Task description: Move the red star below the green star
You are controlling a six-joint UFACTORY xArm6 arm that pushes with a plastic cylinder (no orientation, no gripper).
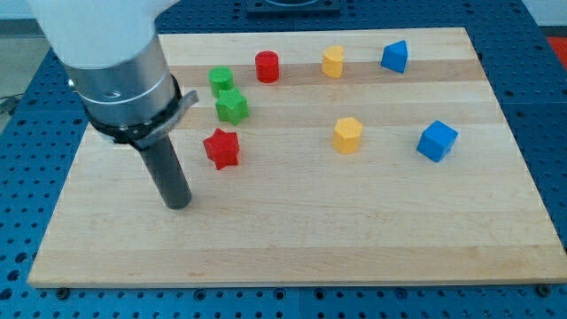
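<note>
The red star (221, 148) lies on the wooden board (292, 239), just below and slightly left of the green star (232, 106). The two stars are apart by a small gap. My tip (179, 204) rests on the board below and to the left of the red star, a short gap away, not touching it. The rod rises from the tip up to the arm's grey body at the view's top left.
A green cylinder (221, 80) sits just above the green star. A red cylinder (267, 66), a yellow block (332, 61) and a blue block (395, 57) line the view's top. A yellow block (347, 136) and a blue cube (437, 141) lie at the right.
</note>
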